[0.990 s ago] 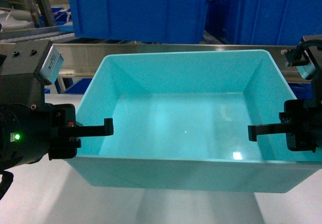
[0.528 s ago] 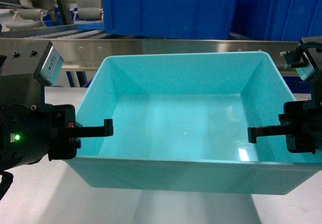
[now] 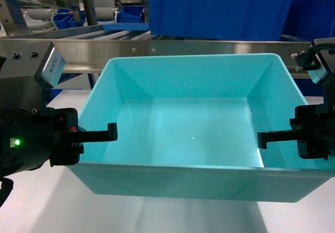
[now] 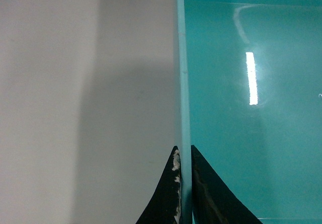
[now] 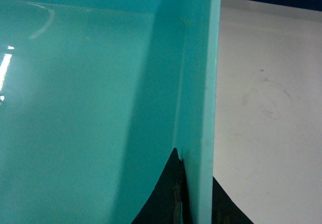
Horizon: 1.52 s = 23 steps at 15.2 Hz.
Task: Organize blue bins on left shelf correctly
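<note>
The light turquoise blue bin (image 3: 193, 123) fills the middle of the head view, empty and level, just in front of the left shelf's steel beam (image 3: 172, 47). My left gripper (image 3: 97, 135) is shut on the bin's left wall. In the left wrist view, the left gripper (image 4: 184, 183) has a finger on each side of the thin rim (image 4: 183, 83). My right gripper (image 3: 277, 136) is shut on the bin's right wall. The right wrist view shows the right gripper (image 5: 198, 194) pinching that wall (image 5: 201, 83).
Dark royal-blue ribbed bins (image 3: 220, 8) stand on the shelf behind the beam. White roller rails (image 3: 68, 31) slope at the upper left. A flat white table (image 4: 75, 108) lies beneath the bin and shows at its right too (image 5: 266, 108).
The shelf and dark blue bins have slid rightward in the head view, baring roller rails at the left. The turquoise bin and both grippers hold the same place in the view.
</note>
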Tool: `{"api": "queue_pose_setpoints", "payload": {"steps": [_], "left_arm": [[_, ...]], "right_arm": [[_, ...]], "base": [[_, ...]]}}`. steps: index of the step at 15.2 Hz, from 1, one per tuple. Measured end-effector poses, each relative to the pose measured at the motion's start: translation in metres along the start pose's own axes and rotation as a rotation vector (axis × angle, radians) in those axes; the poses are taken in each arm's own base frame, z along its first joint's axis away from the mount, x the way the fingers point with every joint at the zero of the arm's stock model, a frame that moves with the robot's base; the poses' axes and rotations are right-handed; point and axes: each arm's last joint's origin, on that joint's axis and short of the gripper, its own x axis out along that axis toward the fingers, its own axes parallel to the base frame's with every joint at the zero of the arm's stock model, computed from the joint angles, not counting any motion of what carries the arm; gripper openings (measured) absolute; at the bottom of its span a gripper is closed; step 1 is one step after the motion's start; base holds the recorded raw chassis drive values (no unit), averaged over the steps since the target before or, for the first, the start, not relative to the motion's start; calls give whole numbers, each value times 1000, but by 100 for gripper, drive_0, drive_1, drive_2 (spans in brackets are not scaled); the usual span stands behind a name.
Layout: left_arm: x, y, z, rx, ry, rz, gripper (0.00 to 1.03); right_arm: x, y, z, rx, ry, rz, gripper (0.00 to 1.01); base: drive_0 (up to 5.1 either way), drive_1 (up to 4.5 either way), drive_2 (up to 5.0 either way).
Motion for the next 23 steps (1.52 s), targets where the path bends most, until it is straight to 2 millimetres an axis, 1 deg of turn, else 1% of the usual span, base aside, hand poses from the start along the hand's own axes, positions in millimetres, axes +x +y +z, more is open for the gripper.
{"api": "queue_pose_setpoints", "payload": {"steps": [23], "left_arm": [[0, 0, 0, 0, -1, 0, 2]], "right_arm": [[0, 0, 0, 0, -3, 1, 2]], "base": [[-498, 248, 248]]}}
